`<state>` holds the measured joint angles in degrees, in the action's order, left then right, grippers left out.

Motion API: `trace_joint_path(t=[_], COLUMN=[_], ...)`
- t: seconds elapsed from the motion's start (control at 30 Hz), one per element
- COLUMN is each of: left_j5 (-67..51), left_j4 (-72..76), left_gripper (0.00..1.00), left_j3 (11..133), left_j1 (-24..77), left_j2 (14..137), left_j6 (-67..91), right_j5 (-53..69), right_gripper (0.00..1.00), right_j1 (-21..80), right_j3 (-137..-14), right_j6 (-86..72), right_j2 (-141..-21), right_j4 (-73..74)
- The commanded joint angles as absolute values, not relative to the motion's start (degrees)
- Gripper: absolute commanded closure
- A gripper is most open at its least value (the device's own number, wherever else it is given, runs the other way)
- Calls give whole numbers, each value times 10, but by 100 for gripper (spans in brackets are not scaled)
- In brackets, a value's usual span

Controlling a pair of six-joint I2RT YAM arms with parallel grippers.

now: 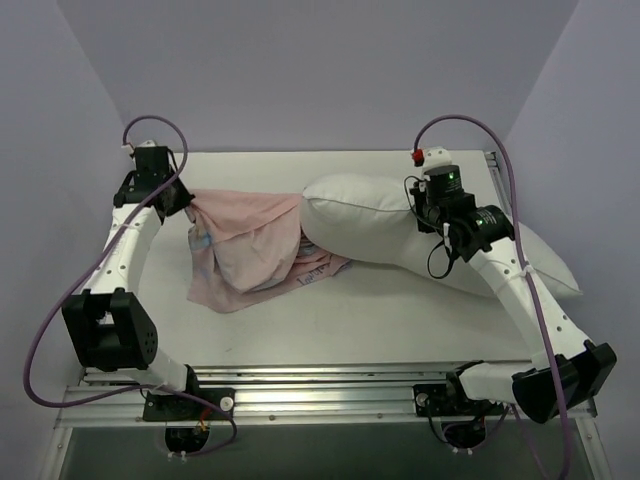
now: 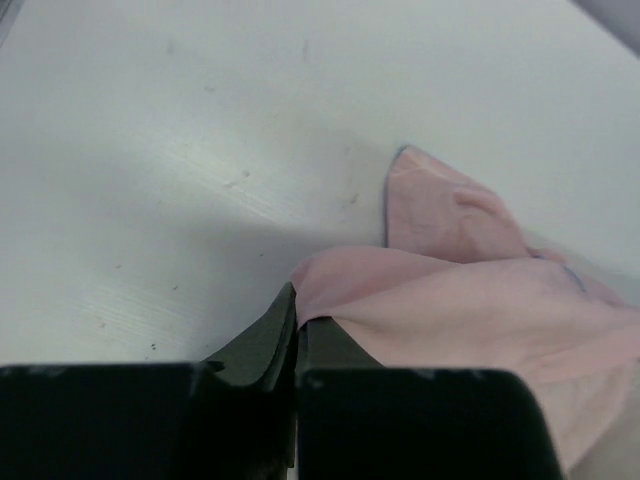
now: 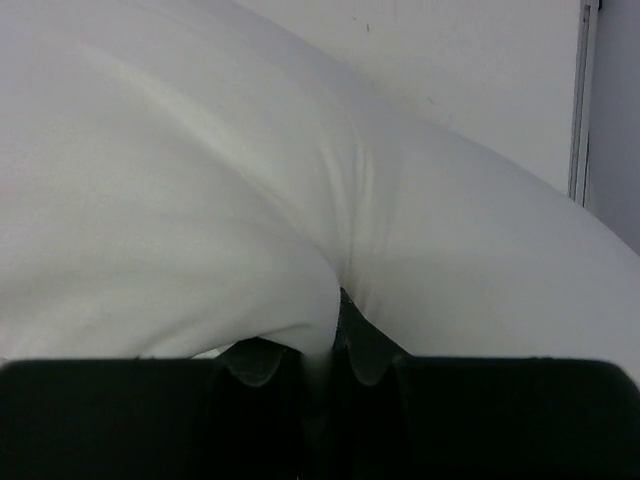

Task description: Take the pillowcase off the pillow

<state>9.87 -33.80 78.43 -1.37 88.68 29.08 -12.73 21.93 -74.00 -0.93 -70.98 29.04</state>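
Note:
The pillowcase (image 1: 250,250) lies limp and pale pink side out at the middle left of the table, with blue edges showing. Its right end still overlaps the left end of the plump white pillow (image 1: 370,225), which stretches to the right. My left gripper (image 1: 190,205) is shut on the pillowcase's left corner; in the left wrist view the pink fabric (image 2: 480,300) is pinched between the black fingers (image 2: 265,340). My right gripper (image 1: 432,215) is shut on a fold of the pillow (image 3: 250,200), whose white cloth bunches into the jaws.
The white table (image 1: 380,310) has a metal rail along its right edge (image 3: 580,100) and rails at the near edge (image 1: 320,385). Pale walls close in the back and sides. Purple cables loop off both arms.

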Motion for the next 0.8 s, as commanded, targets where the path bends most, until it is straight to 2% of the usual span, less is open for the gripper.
trace_joint_path(t=[0.0, 0.13, 0.3, 0.43, 0.57, 0.7, 0.77], left_j5=[52, 68, 122, 91, 74, 98, 96], left_j4=[-365, -392, -423, -433, -430, -430, -430], left_gripper=[98, 98, 98, 98, 97, 97, 98], left_j3=[896, 975, 1027, 1125, 1172, 1185, 1194], left_j1=[5, 78, 45, 61, 91, 78, 79], left_j2=[893, 874, 888, 915, 925, 932, 934], left_j6=[268, 230, 239, 230, 217, 221, 208], right_j5=[-141, -169, -84, -113, -120, -76, -106], right_gripper=[100, 100, 100, 100, 100, 100, 100], right_j1=[216, 202, 185, 184, 178, 177, 176], right_j3=[-847, -959, -1113, -1204, -1200, -1152, -1131], right_j6=[-39, -29, -19, -6, -8, -6, 0], right_j2=[-726, -768, -814, -853, -853, -811, -807], right_j4=[243, 257, 265, 281, 266, 220, 222])
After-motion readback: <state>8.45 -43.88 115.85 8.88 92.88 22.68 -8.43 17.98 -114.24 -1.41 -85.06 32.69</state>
